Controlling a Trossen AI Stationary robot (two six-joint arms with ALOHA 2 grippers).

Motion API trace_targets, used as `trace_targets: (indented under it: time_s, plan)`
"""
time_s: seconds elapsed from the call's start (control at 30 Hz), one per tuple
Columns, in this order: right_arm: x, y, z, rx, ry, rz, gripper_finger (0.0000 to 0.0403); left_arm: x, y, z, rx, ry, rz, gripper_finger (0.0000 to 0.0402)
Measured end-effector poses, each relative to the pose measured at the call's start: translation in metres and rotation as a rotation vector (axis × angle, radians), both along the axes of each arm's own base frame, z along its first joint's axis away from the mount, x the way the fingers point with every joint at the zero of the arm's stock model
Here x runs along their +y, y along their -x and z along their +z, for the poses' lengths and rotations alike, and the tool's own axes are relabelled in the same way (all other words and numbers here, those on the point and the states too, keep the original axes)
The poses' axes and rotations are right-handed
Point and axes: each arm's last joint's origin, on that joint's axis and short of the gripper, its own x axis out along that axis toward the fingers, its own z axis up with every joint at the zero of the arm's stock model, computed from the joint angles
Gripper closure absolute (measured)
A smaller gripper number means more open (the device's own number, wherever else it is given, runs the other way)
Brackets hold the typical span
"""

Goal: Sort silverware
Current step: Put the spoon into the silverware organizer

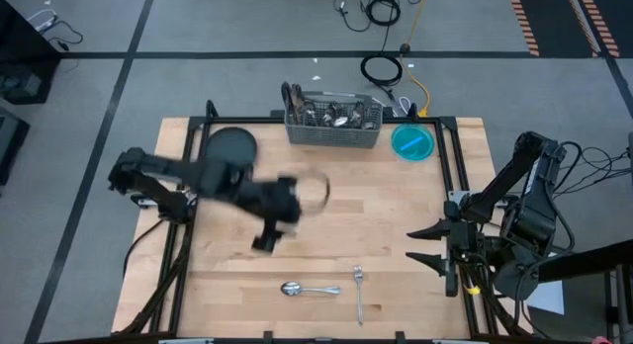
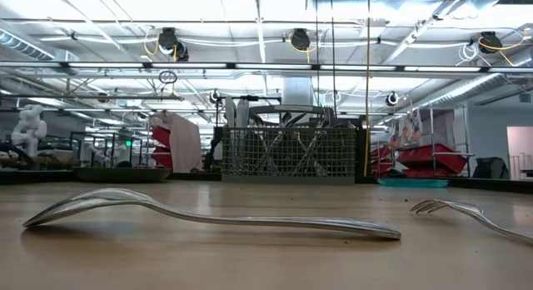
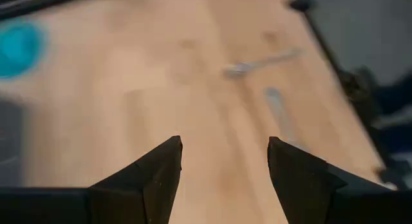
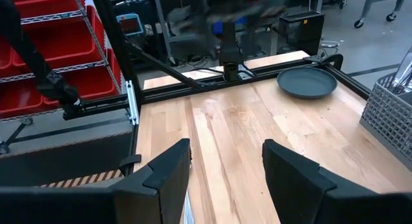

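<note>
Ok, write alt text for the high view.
From above, a wooden table holds a spoon and fork near its front edge, a mesh caddy of cutlery at the back between a dark plate and blue dish.

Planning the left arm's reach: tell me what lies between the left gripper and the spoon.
Nothing: in the high view only bare wood separates the open left gripper from the spoon; the fork lies beside the spoon.

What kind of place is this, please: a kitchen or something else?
Probably a robotics lab or workshop, not a kitchen: red storage bins on shelving, cable reels hanging from the ceiling, and loose cables on the grey floor.
</note>
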Motion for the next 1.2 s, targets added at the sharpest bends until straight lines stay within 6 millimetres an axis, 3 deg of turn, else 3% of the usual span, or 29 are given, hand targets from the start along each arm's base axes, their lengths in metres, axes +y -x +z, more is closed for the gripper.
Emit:
trace_targets:
  time_s: [0.13, 0.27, 0.43, 0.63, 0.8, 1.2]
  plan:
    - [0.000, 0.000, 0.000, -0.002, -0.006, -0.001, 0.0222, -0.032, -0.001, -0.043, 0.062, 0.018, -0.043, 0.0168]
    - [0.000, 0.000, 0.001, -0.006, -0.014, -0.001, 0.0222, -0.048, -0.002, -0.091, 0.092, 0.075, 0.002, 0.0169]
    - [0.001, 0.000, 0.001, -0.005, -0.019, 0.001, 0.0222, -0.062, -0.002, -0.131, 0.031, 0.139, 0.005, 0.0169]
    - [0.001, 0.000, 0.001, -0.007, -0.025, 0.002, 0.0222, -0.087, -0.001, -0.155, 0.006, 0.152, -0.063, 0.0169]
    - [0.001, 0.000, 0.001, -0.007, -0.024, 0.002, 0.0222, -0.106, -0.011, -0.176, -0.014, 0.162, -0.099, 0.0169]
    - [0.001, 0.000, 0.001, -0.007, -0.028, 0.000, 0.0222, -0.117, -0.028, -0.220, 0.064, 0.216, -0.131, 0.0169]
